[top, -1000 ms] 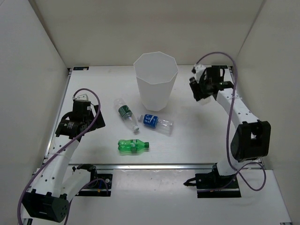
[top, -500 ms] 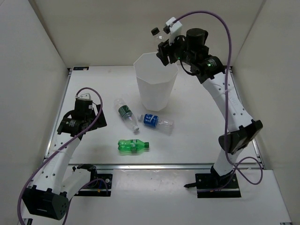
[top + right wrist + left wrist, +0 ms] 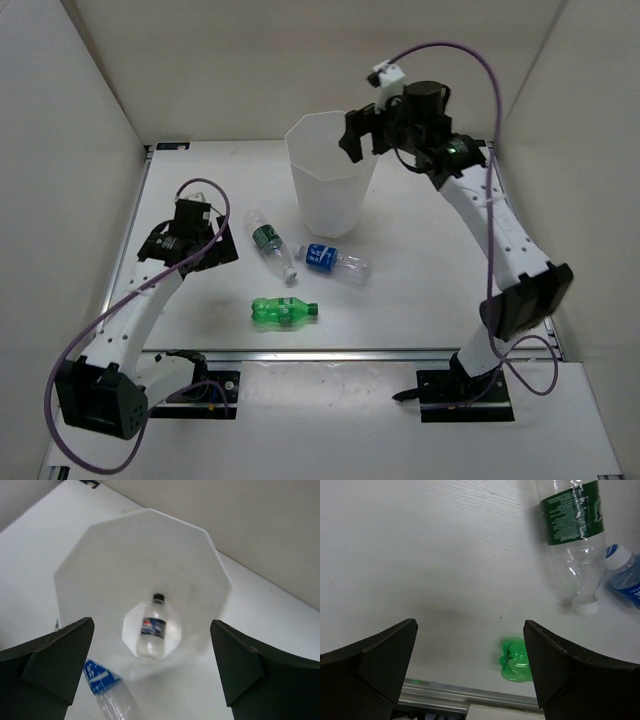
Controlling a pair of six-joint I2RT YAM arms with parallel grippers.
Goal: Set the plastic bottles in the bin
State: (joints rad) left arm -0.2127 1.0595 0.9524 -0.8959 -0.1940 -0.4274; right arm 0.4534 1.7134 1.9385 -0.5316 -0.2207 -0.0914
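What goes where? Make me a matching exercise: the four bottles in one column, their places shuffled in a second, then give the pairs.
Bottles:
1. all-green bottle
2. blue-label bottle
3. green-label bottle
4. dark-label bottle

Places:
A. inside the bin, at its bottom
B. on the table, nearest the arms' bases
C. on the table, beside the bin's left side
D. on the table, just in front of the bin

Pairs: 1-B, 2-D, 3-C, 4-A
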